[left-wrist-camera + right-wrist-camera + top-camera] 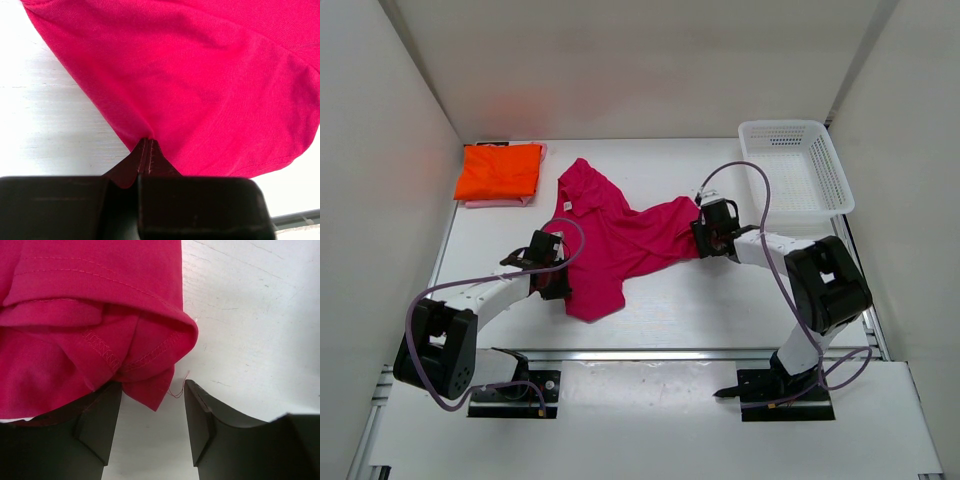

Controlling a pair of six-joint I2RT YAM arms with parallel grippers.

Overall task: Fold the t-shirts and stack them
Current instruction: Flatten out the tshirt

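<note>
The deep magenta t-shirt (pixel 610 235) lies crumpled and spread across the middle of the table. My left gripper (pixel 555 275) is at its near-left edge, shut on a pinch of the fabric (pixel 200 90); the fingertips (pixel 145 147) meet with cloth bunched between them. My right gripper (pixel 705 237) is at the shirt's right end and stands open. In the right wrist view a hemmed corner of the magenta shirt (pixel 100 315) hangs between the fingers (pixel 100 420), resting against the left one, not clamped. The orange t-shirt (pixel 498 170) lies folded at the back left on the light pink t-shirt (pixel 500 202).
A white mesh basket (pixel 795 165) stands at the back right, just beyond the right arm. White walls close in the table on the left, back and right. A loose red thread (pixel 177 390) trails from the shirt corner.
</note>
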